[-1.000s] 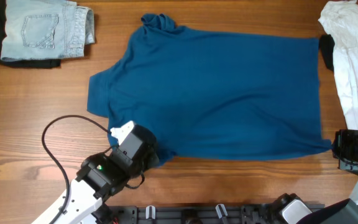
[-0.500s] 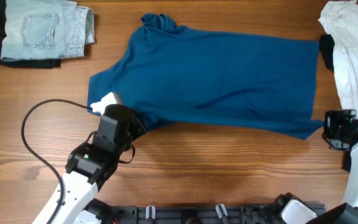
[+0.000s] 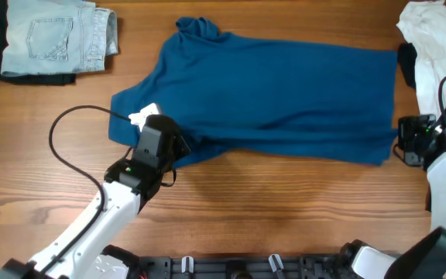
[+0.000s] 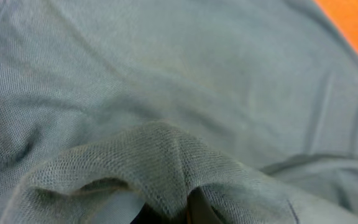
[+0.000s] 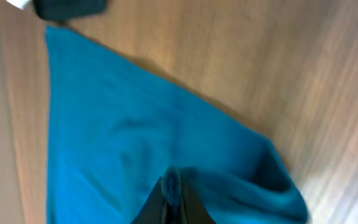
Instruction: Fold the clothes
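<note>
Wooden table (image 3: 285, 209) under blue top (image 3: 285, 93), denim (image 3: 49, 37)

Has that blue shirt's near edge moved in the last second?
Yes. The near edge of the blue shirt now lies farther from the black rail in front.

This looks like a robot test bench in a lab or workshop, though the room itself cannot be told. A wood-grain table (image 3: 285, 209) fills the overhead view. A black rail (image 3: 246, 267) with clips runs along its edge at 6 o'clock. A white-and-black left arm (image 3: 114, 205) reaches in from 7 o'clock, trailing a loose black cable (image 3: 80, 110), and the right arm (image 3: 444, 186) from 4 o'clock. Clothes lie on the wood: a blue top (image 3: 285, 93) at centre, jeans (image 3: 49, 35) at 10 o'clock and a white garment (image 3: 440, 54) at 2 o'clock.
</note>
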